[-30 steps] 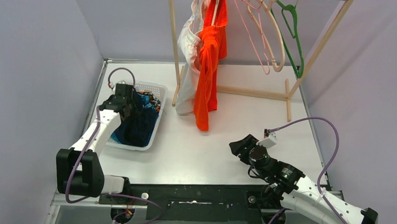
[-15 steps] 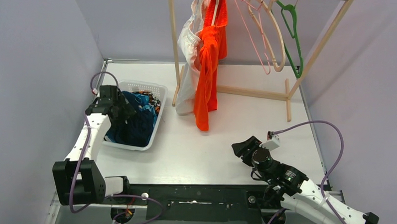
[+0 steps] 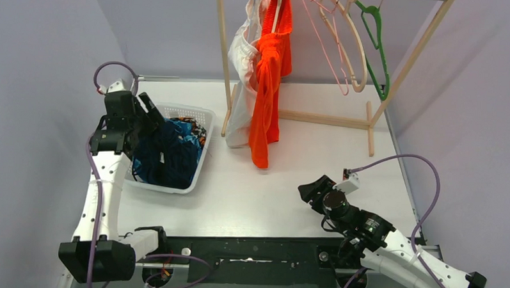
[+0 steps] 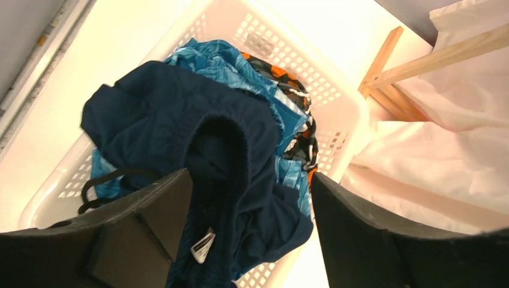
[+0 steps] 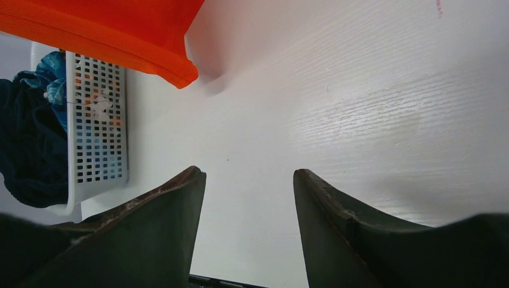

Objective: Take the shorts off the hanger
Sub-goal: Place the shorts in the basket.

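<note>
Drop-off step. Left gripper (image 4: 249,180) spread, empty, over navy shorts (image 4: 156,114) in basket (image 4: 288,42), left of frame. Right gripper (image 5: 249,180) apart, empty, lower right. Orange shorts (image 3: 267,74) and white shorts (image 3: 239,111) hang upper centre; likely next: close left gripper.

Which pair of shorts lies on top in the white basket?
The dark navy fabric shorts; the teal-blue wavy-patterned pair and the orange-black camouflage pair only peek out from beneath them.
</note>
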